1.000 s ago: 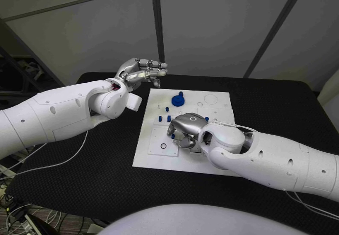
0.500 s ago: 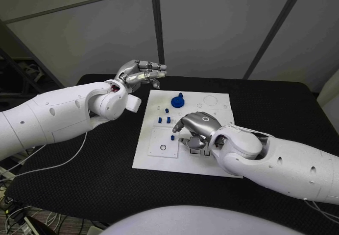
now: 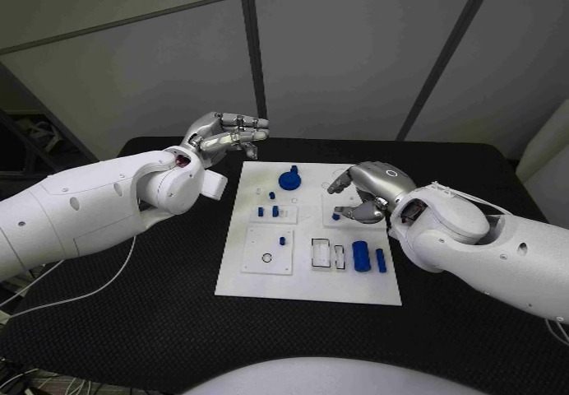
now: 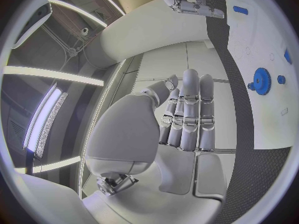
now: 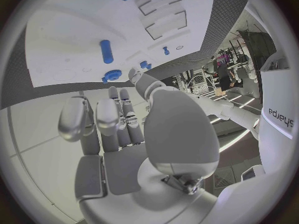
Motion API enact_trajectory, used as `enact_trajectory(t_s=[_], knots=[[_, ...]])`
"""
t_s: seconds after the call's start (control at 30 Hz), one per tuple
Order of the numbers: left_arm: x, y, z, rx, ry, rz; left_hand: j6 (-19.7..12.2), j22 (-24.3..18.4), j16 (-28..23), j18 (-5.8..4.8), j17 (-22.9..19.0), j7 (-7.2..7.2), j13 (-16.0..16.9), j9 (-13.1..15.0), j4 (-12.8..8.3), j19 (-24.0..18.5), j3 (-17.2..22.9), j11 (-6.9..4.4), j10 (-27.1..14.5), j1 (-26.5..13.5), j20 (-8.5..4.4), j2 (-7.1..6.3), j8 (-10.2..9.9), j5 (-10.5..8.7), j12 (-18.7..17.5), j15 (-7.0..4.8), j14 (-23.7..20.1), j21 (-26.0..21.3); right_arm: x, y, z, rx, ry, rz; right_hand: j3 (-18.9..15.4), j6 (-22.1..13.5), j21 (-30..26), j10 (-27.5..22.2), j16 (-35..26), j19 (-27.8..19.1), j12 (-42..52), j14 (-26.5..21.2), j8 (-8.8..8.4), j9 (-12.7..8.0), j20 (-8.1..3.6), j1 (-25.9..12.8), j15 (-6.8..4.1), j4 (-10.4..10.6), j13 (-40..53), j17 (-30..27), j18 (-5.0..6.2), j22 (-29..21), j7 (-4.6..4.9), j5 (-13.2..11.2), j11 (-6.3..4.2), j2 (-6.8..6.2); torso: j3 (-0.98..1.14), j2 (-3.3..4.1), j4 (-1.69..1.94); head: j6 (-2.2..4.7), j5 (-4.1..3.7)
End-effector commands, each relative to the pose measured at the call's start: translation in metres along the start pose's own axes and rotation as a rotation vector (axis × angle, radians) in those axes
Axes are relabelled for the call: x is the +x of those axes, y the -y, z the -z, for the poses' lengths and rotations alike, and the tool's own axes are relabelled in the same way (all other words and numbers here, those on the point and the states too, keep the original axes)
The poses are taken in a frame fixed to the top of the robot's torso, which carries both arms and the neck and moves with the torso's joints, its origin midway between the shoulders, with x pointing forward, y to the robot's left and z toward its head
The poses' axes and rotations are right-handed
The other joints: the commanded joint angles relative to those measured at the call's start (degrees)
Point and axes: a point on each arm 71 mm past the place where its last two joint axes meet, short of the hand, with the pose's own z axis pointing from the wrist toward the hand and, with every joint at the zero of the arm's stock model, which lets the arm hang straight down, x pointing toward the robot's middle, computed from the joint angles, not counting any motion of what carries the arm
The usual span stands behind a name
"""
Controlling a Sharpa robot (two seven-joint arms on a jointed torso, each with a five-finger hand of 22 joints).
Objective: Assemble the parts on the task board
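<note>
White task board (image 3: 311,280) mid-table; left hand (image 3: 228,132) curled, empty; right hand (image 3: 367,191) curled, empty, above blue parts (image 3: 359,255).

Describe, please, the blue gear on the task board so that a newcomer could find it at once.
Start at the white task board in the middle of the black table, and go to its far edge, on the left hand's side. The blue gear stands there: a toothed round wheel with a raised hub, far wider than the small blue pegs near it.
</note>
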Motion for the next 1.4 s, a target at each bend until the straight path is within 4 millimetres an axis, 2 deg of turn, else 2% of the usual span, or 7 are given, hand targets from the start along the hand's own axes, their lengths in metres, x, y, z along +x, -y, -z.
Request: enact_trajectory(t_s=[0.03,0.17,0.53,0.8,0.97,1.07,1.4], knots=[[0.0,0.002,0.0,0.02,-0.005,0.006,-0.1,-0.1,-0.2,-0.58,-0.1,-0.07,0.0,0.0,-0.2,-0.2,-0.2,-0.11,-0.1,-0.1,0.01,0.35,0.0,0.33,0.0,-0.04,0.0,-0.3,0.005,0.009,-0.001,0.051,-0.102,0.024,-0.7,0.0,-0.2,-0.5,0.0,0.1,-0.2,0.3,0.02,0.0,0.04,0.1,0.0,0.1,-0.1,-0.3,0.55,-0.3,-0.6,-0.1,0.11,-0.54,-0.03,0.02,0.14,0.14,-0.27],[0.0,0.002,0.0,0.018,-0.008,0.007,0.0,-0.1,-0.3,-0.58,-0.1,-0.09,0.0,0.0,-0.2,-0.2,-0.2,-0.12,0.0,-0.1,0.01,0.32,0.0,0.29,0.0,-0.04,0.0,-0.3,0.009,0.015,-0.004,0.07,-0.15,0.042,-1.0,0.0,-0.3,-0.5,0.0,0.0,-0.1,0.3,0.07,0.0,0.03,0.4,-0.04,0.2,-0.1,-0.4,0.56,-0.3,-0.67,-0.1,0.02,-0.44,-0.04,0.04,0.27,0.25,-0.4],[0.001,0.001,0.0,0.014,-0.015,0.01,0.0,-0.1,-0.3,-0.58,-0.1,-0.09,0.0,0.0,-0.2,-0.2,-0.2,-0.12,0.0,-0.1,0.01,0.32,0.0,0.29,0.0,-0.04,0.0,-0.3,0.018,0.009,-0.017,0.053,-0.202,0.042,-1.3,0.3,0.1,0.7,0.6,0.3,0.4,0.4,0.17,0.1,-0.21,1.5,-0.35,0.6,0.1,0.2,0.46,0.2,-0.45,-0.1,-0.34,0.75,-0.02,0.07,0.18,-0.02,-0.07],[0.002,0.001,-0.001,0.012,-0.017,0.01,0.0,-0.1,-0.3,-0.58,-0.1,-0.09,0.0,0.0,-0.2,-0.2,-0.2,-0.12,0.0,-0.1,0.01,0.32,0.0,0.29,0.0,-0.04,0.0,-0.3,0.023,0.007,-0.023,0.048,-0.214,0.04,0.2,1.0,2.4,4.8,2.2,1.7,1.7,0.9,0.33,0.1,-0.42,2.1,-0.56,1.1,0.3,1.9,-0.14,2.6,0.36,-0.1,-0.76,2.68,0.04,0.09,0.14,-0.18,0.0],[0.002,0.001,-0.001,0.01,-0.018,0.011,0.0,-0.1,-0.3,-0.58,-0.1,-0.09,0.0,0.0,-0.2,-0.2,-0.2,-0.12,0.0,-0.1,0.01,0.32,0.0,0.29,0.0,-0.04,0.0,-0.3,0.025,0.006,-0.025,0.053,-0.223,0.042,1.9,2.6,4.6,8.5,3.4,3.0,2.7,1.3,0.92,0.4,-0.91,2.6,-1.31,1.4,0.6,3.2,-0.64,4.9,1.06,-0.1,-1.76,3.96,0.04,0.05,0.12,-0.29,0.03],[0.002,0.001,-0.001,0.01,-0.018,0.011,0.0,-0.1,-0.3,-0.59,-0.1,-0.09,0.0,0.0,-0.2,-0.2,-0.3,-0.13,0.0,-0.2,0.02,0.37,0.0,0.21,0.0,-0.03,0.0,-0.4,0.025,0.008,-0.025,0.068,-0.221,0.051,2.8,3.3,6.1,9.9,4.0,3.8,2.8,1.4,1.07,0.5,-1.27,2.9,-1.6,1.2,0.6,3.8,-1.05,6.5,1.2,-0.1,-1.91,4.31,0.05,0.03,0.13,-0.41,0.04],[0.002,0.001,-0.001,0.007,-0.018,0.011,0.0,-0.1,-0.3,-0.59,-0.1,-0.09,0.0,0.0,-0.2,-0.2,-0.3,-0.13,0.0,-0.2,0.02,0.37,0.0,0.21,0.0,-0.03,0.0,-0.4,0.023,0.007,-0.025,0.071,-0.189,0.062,4.5,6.2,8.0,13.0,5.2,4.8,3.1,1.6,1.98,1.0,-1.91,4.0,-2.28,0.2,0.9,4.8,-1.53,8.6,0.52,0.0,-2.75,5.4,0.04,0.07,0.14,-0.58,0.16]])
